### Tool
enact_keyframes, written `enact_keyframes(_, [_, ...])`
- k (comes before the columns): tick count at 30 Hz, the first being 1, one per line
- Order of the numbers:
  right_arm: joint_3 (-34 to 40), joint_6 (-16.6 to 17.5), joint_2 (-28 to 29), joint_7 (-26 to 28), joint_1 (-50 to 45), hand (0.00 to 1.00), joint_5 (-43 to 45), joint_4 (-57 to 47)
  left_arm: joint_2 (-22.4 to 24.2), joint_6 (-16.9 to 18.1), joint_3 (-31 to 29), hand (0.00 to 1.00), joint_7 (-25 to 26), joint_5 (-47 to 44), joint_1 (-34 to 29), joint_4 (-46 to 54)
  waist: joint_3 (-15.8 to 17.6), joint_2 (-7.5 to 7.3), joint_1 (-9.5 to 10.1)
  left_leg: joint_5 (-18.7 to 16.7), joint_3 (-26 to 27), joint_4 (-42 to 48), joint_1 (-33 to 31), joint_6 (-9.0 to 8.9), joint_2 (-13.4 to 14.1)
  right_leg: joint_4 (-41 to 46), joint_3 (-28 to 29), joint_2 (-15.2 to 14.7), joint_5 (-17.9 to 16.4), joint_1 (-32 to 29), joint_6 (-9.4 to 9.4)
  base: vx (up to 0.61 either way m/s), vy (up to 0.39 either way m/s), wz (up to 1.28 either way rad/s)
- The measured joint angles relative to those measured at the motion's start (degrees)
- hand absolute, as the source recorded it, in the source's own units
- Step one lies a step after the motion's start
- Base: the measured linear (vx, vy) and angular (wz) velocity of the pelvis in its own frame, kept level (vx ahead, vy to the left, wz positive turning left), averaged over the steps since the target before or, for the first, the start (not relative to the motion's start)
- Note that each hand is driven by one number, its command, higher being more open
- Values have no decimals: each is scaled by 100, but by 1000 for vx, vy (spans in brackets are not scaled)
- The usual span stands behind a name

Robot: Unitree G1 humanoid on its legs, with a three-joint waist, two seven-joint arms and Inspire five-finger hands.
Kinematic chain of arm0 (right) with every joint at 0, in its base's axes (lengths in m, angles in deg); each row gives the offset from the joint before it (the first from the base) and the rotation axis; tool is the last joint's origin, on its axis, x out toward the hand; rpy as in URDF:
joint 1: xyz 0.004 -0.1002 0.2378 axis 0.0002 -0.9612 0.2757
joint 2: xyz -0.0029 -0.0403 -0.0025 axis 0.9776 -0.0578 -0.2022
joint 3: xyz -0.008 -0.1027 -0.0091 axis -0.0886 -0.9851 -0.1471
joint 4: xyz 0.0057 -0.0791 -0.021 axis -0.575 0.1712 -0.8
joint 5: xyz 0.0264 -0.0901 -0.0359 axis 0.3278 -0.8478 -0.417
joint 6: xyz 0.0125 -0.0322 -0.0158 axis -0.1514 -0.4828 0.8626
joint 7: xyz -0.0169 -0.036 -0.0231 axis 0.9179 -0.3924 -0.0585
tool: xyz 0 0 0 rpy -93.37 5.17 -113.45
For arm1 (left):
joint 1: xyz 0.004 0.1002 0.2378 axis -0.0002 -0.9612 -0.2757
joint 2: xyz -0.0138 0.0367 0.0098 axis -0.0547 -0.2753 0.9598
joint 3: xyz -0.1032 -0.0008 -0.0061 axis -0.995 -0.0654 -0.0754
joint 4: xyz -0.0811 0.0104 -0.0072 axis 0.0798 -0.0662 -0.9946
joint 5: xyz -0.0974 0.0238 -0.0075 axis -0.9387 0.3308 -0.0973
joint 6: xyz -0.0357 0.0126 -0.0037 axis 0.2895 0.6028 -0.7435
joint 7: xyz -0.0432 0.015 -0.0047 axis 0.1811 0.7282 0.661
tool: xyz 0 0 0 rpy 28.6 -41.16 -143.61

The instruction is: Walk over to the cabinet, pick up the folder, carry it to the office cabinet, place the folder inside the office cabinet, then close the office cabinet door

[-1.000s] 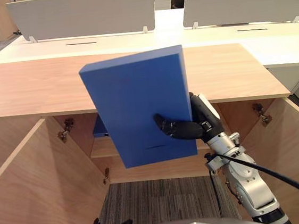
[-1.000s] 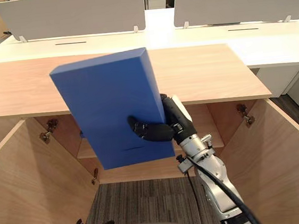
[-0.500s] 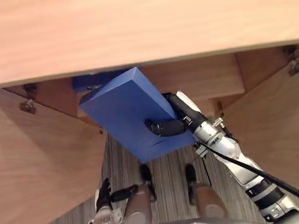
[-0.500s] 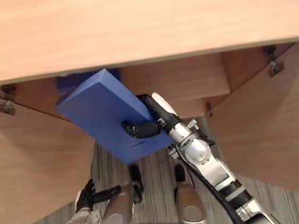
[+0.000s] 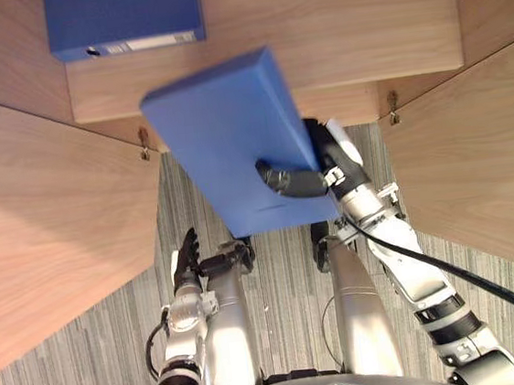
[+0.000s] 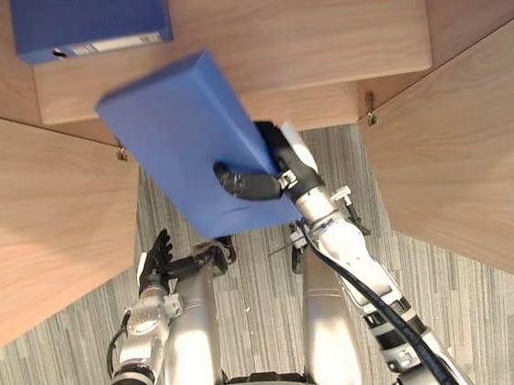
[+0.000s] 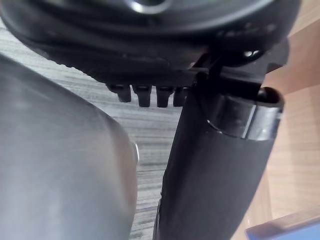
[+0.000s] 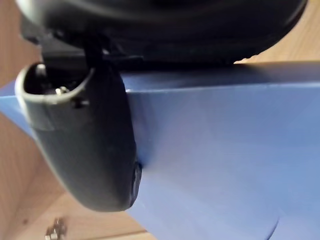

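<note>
1. Down at the mouth of the open office cabinet [image 5: 358,101], the blue folder [image 5: 223,132] hangs tilted in the air. Its top corner is near the shelf [image 5: 341,27] but it isn't resting on anything.
2. The right hand [image 5: 304,182] has it clamped near the lower edge. The thumb [image 8: 95,145] is pressed flat on the broad face, and the fingers wrap round behind.
3. The left hand [image 5: 186,255] hangs low by the leg over the carpet [image 5: 116,336], fingers straight and holding nothing.
4. A second blue folder [image 5: 124,18] already lies on the shelf's left part. The free space looks to be right of it.
5. Handling guess: it looks like a stiff, boxy binder, so it won't flop. But it has smooth covers and one-handed it's a long lever, so I'd say it could pivot or slip in that pinch. A hold closer to the middle of the spine would feel safer.
6. Both doors, the left door [image 5: 47,205] and the right door [image 5: 482,150], stand wide open, so there's plenty of room to slide it in. Closing isn't done yet.
</note>
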Motion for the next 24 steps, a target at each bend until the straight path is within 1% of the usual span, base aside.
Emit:
enact_keyframes(4, [575, 1, 150, -159, 385, 0, 992, 75, 0, 4, -56, 100, 7, -29, 205, 223, 151, -18, 140, -10, -80, 256, -391, -2, 38, 344, -36, 10, -95, -399, -56, -41, -44, 6])
enact_keyframes(7, [852, 5, 216, -266, 658, 0, 1638, 304, -3, 12, -85, 100, 7, -69, 212, 336, 173, -21, 158, -17, -131, 351, -542, -14, 62, 437, -60, 23, -115, -521, -73, -19, -24, 1])
enact_keyframes(9, [1076, 20, 222, -393, 794, 0, 2187, 440, 11, 12, -153, 100, 10, -109, 217, 405, 189, -28, 167, -50, -153, 406, -617, -65, 64, 516, -70, 19, -147, -601, -87, -16, -19, 3])
enact_keyframes(13, [1309, 48, 220, -605, 1161, 0, 2745, 702, 17, 11, -194, 100, 41, -199, 219, 484, 191, -30, 165, -28, -170, 418, -743, -69, 72, 558, -80, 23, -149, -735, -94, 0, 0, 0])
enact_keyframes(20, [1698, 51, 359, -1165, 2376, 0, 3779, 1648, 19, -24, -201, 100, 191, -226, 289, 543, 192, -30, 180, -3, -216, 429, -882, -65, 104, 564, -143, 40, -150, -850, -100, 0, 0, 0])
enact_keyframes(24, [1712, 53, 362, -1351, 2862, 0, 4295, 1954, 29, -52, -199, 100, 297, -253, 322, 541, 192, -30, 189, 10, -243, 421, -897, -84, 102, 560, -187, 34, -157, -849, -110, 4, 5, 1])
